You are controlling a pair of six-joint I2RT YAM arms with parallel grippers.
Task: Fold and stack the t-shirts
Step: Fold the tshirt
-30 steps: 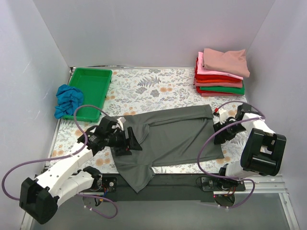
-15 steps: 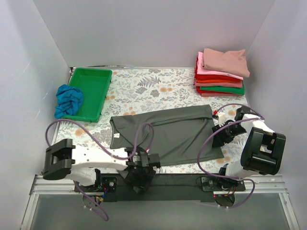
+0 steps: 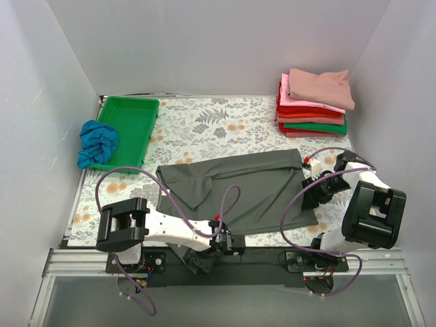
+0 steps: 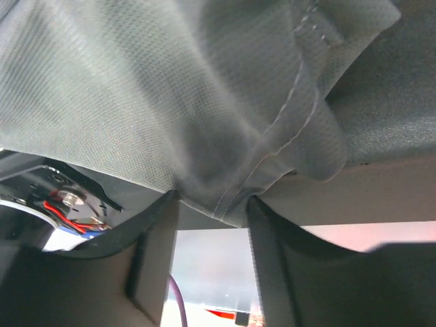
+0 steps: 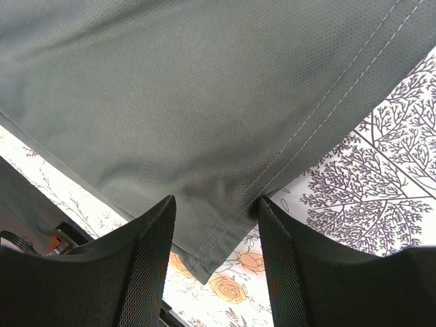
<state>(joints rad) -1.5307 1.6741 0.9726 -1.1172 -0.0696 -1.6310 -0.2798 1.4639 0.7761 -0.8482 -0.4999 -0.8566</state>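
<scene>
The dark charcoal t-shirt (image 3: 252,191) lies spread across the middle of the floral table, with a folded flap near its left end. My left gripper (image 3: 228,244) is low at the table's near edge, under the shirt's front hem. In the left wrist view the gripper (image 4: 211,201) is closing on a bunched hem of the shirt (image 4: 170,88). My right gripper (image 3: 315,194) is at the shirt's right edge. In the right wrist view it (image 5: 214,204) is part open around a corner of the shirt (image 5: 204,88). A stack of folded shirts (image 3: 313,109), dusty rose on top, sits at the back right.
A green plastic tray (image 3: 127,131) stands at the back left. A crumpled bright blue shirt (image 3: 97,142) lies against the tray's left side. White walls close in the table on three sides. The left arm's purple cable (image 3: 170,197) loops over the shirt's left part.
My left arm swung from the shirt's left end down to the near edge. The cloth that hung over the edge still hangs there. The right arm has not moved.
</scene>
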